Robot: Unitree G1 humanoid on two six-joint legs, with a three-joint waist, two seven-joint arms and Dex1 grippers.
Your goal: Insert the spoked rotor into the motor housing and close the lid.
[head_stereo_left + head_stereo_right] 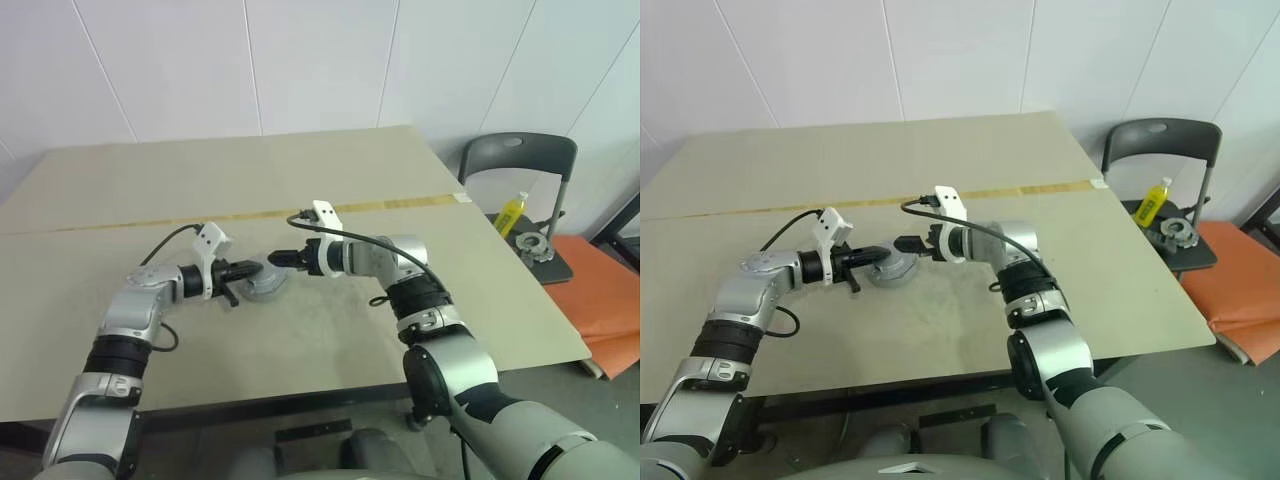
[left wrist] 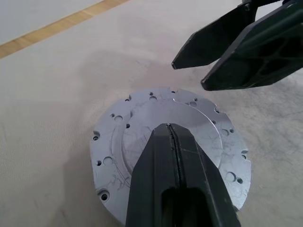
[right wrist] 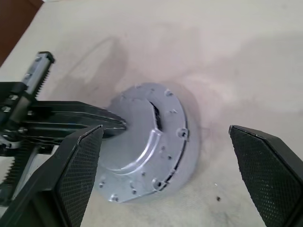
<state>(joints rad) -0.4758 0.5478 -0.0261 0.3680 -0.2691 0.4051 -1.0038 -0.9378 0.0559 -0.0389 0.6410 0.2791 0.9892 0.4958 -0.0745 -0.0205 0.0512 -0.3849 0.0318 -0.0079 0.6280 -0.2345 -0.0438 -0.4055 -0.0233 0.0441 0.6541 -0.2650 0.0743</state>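
Lid [image 2: 199,137]: round silvery-grey disc with small holes around its rim, lying near the centre of the table in the head views, between the two hands; a raised inner step shows on its upper face.
Left hand [image 2: 169,126]: black fingers pressed together, tips resting over the lid's middle; it reaches in from the left of the frame.
Right hand [image 3: 165,137]: fingers spread wide, held just above and beside the lid, coming in from the right; nothing between them.
Table [image 1: 330,190]: pale beige top with a yellowish tape line running across it.
Chair [image 1: 520,160]: dark, right edge of frame, a yellow bottle [image 1: 510,211] on its seat.
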